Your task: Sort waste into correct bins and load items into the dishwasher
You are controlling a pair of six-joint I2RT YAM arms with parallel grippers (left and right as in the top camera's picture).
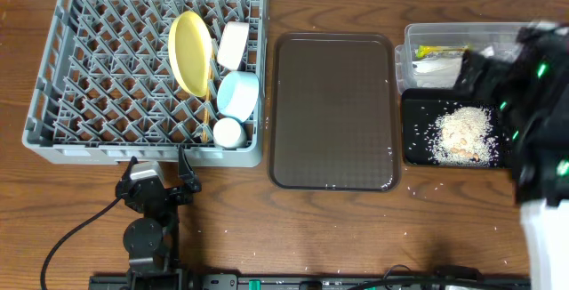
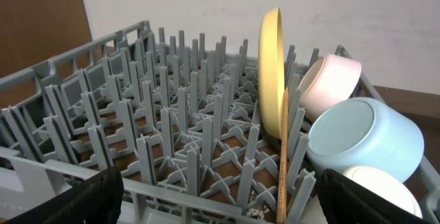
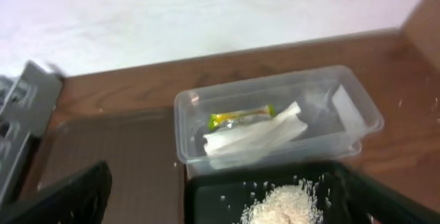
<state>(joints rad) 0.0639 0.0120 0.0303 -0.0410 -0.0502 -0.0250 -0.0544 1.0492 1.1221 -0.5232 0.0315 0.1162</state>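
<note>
The grey dishwasher rack (image 1: 107,68) holds the yellow plate (image 1: 191,52) on edge, the white bowl (image 1: 233,45), the light blue bowl (image 1: 238,92), the small white cup (image 1: 228,132) and a chopstick (image 2: 282,155). My left gripper (image 2: 223,210) stands open and empty just in front of the rack's near wall (image 2: 172,196). The clear tub (image 3: 364,114) contains the green-and-yellow wrapper (image 3: 240,117) and the white napkin (image 3: 251,138). Rice (image 3: 285,207) lies heaped in the black tray (image 3: 213,196). My right gripper (image 3: 227,214) hovers open and empty over that tray.
A large brown serving tray (image 1: 333,110) lies between the rack and the two bins. Stray rice grains dot the table near the black tray (image 1: 418,183). The right arm (image 1: 533,103) is blurred above the table's right edge. A cable (image 1: 71,237) trails from the left arm.
</note>
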